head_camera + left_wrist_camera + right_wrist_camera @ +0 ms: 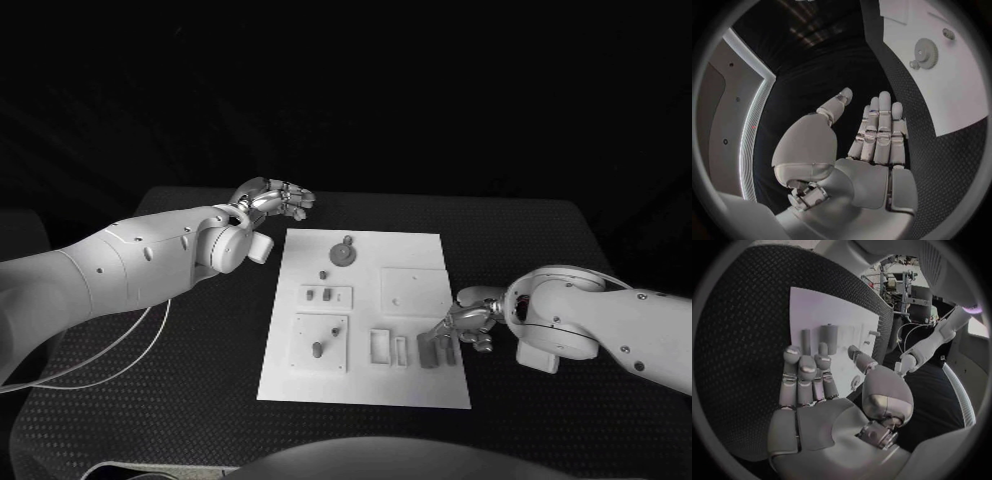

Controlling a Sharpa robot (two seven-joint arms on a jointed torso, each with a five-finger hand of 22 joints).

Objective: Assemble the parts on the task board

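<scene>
The white task board (368, 380) lies in the middle of the black table. On it are a grey gear (342, 253) at the far end, small pieces (325, 294) in the left half, and two upright grey bars (438, 348) near the right edge. My right hand (473, 322) hovers at the board's right edge just beside the bars, fingers extended and holding nothing. In the right wrist view its fingers (804, 375) reach toward the two bars (817, 340). My left hand (274, 200) is raised beyond the board's far left corner, fingers straight (879, 125) and apart, holding nothing.
A raised square plate (411, 290) and two narrow frames (387, 346) also sit on the board. The left wrist view shows the gear (926, 52) on the board (954, 90). White cables (116, 360) hang at the table's left side.
</scene>
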